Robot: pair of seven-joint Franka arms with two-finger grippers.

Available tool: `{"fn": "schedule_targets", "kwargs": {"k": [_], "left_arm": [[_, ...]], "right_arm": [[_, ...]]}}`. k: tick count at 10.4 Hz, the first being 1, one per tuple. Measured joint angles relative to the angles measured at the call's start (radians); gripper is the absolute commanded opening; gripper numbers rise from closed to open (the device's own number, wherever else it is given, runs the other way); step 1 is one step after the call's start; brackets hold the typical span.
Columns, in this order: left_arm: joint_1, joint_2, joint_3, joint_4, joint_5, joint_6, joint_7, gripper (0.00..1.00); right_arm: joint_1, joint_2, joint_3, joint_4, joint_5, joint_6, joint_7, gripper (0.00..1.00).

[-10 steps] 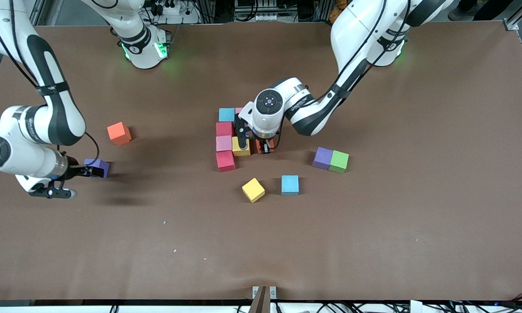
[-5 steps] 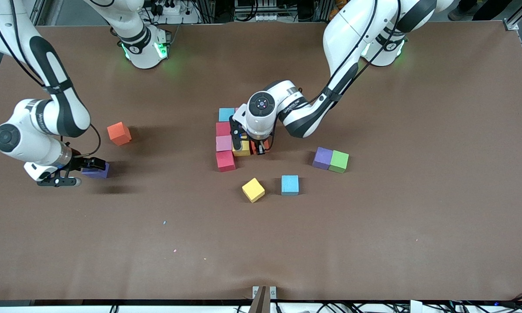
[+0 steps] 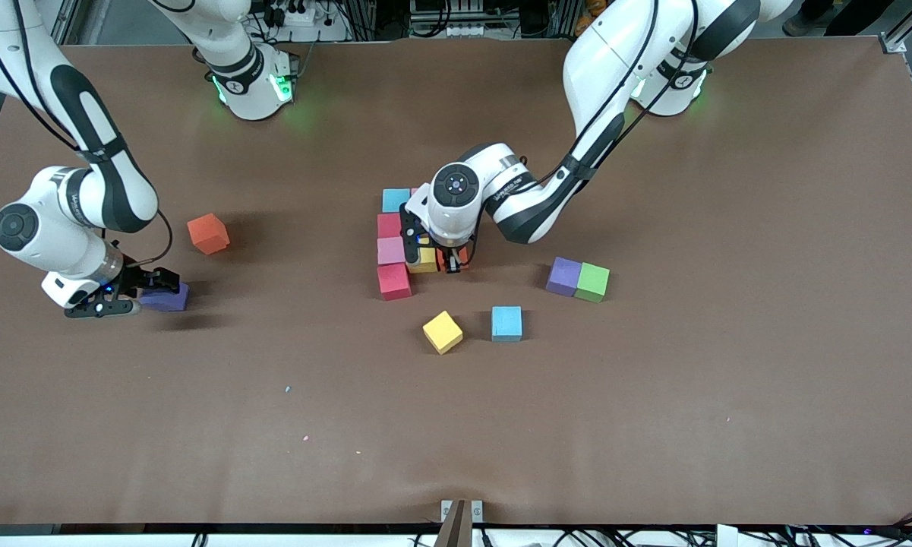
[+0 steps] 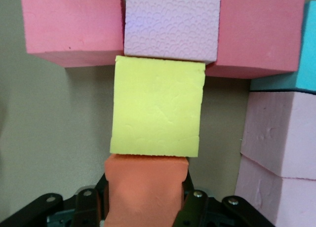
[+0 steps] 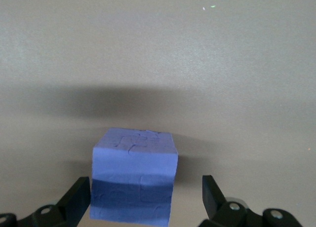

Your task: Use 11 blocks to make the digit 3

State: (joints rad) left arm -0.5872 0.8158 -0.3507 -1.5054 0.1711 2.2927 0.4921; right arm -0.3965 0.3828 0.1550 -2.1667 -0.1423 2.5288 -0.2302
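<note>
My left gripper [image 3: 451, 264] [image 4: 146, 193] is shut on an orange block [image 4: 145, 197] [image 3: 443, 260], which is pressed against a yellow block [image 4: 157, 106] [image 3: 424, 264]. That yellow block adjoins a column of light blue [image 3: 396, 200], red [image 3: 391, 225], pink [image 3: 391, 250] and red [image 3: 393, 280] blocks. Another pink block is mostly hidden under the left wrist. My right gripper [image 3: 156, 287] [image 5: 145, 187] is open and low at the table, with its fingers on either side of a purple block [image 5: 133, 168] [image 3: 168, 299] at the right arm's end.
Loose on the table are an orange block [image 3: 208, 232], a yellow block [image 3: 443, 332], a light blue block [image 3: 506, 323], and a purple block [image 3: 564, 276] touching a green cube [image 3: 592, 282]. Brown tabletop stretches wide toward the front camera.
My right gripper has come down around the purple block. My left gripper has shifted the orange block a little closer against the yellow one.
</note>
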Motion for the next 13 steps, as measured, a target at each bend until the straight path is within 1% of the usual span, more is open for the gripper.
{"fn": "schedule_targets", "kwargs": {"k": [3,5,6,8,9,10,11,12,13], "left_arm": [[-0.002,0.004,0.002,0.007,0.000,0.000,0.017,0.07],[-0.003,0.008,0.004,0.013,0.000,0.003,0.035,0.08],[-0.005,0.009,0.005,0.015,0.000,0.003,0.037,0.12],[-0.009,0.012,0.009,0.020,0.000,0.005,0.038,0.33],[-0.010,0.013,0.010,0.023,0.000,0.005,0.038,0.41],[-0.011,0.014,0.011,0.024,0.000,0.005,0.038,0.76],[-0.012,0.014,0.011,0.025,0.000,0.005,0.038,1.00],[-0.012,0.019,0.013,0.025,0.000,0.012,0.038,1.00],[-0.013,0.031,0.016,0.026,0.000,0.026,0.038,1.00]], "right_arm": [[0.000,0.000,0.002,0.000,0.000,0.001,-0.001,1.00],[0.000,0.000,0.002,0.000,0.000,0.005,-0.001,1.00],[0.000,0.000,0.002,-0.002,0.000,0.013,-0.001,1.00],[-0.001,0.008,0.002,-0.004,0.000,0.029,0.000,1.00],[-0.002,0.016,0.002,-0.004,0.000,0.036,0.000,1.00],[-0.002,0.025,0.001,-0.004,0.000,0.045,0.001,1.00],[-0.002,0.033,0.001,-0.004,0.000,0.052,0.001,1.00],[-0.002,0.039,0.001,-0.004,0.000,0.054,0.001,1.00],[-0.002,0.042,0.001,-0.004,0.000,0.055,0.001,0.77]]}}
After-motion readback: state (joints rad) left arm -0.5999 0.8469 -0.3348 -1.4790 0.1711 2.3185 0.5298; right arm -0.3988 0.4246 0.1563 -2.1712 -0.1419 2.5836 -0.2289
